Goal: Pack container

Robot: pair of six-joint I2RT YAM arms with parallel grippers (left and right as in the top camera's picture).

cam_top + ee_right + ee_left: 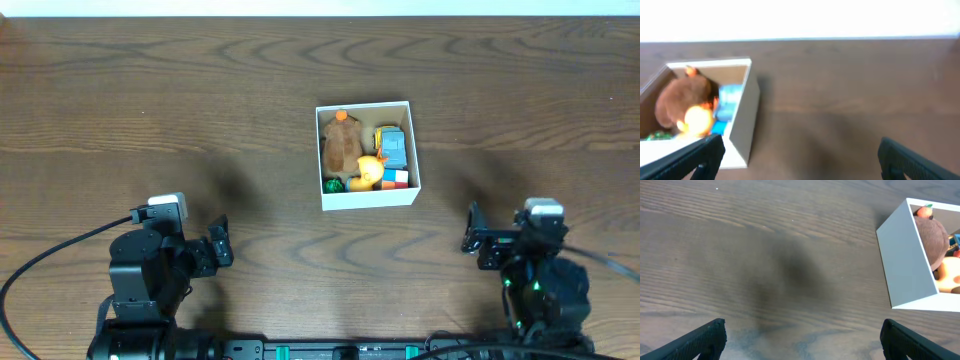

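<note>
Nearest the robot's base, the left gripper [219, 243] sits at the 7 o'clock side of the desk [200, 100]. Its 2 fingers are spread wide with nothing between them, and its wrist view shows only bare wood in the gap. The right gripper [470, 231] sits at the 5 o'clock side, its fingers likewise spread apart and empty.

Farther out, just right of the desk's middle, stands the container [370, 197], touched by neither gripper. It lies at about 2 o'clock from the left gripper and about 10 o'clock from the right one. The right gripper looks somewhat nearer. The container is close to square, so it has no real long axis, and it is turned slightly off the desk's edges.

Inside the container:
- A brown plush [341, 145] fills the 9 o'clock half.
- A blue block [393, 148] is at 2 o'clock.
- A yellow duck [370, 170] is near the centre.
- A green ball [333, 185] is at 7 o'clock.
- A red and white block [397, 178] is at 5 o'clock.

No loose toy shows on the desk in any view, so the packing looks finished or nearly so. Any further reach would start with the right arm going toward 10 o'clock.
</note>
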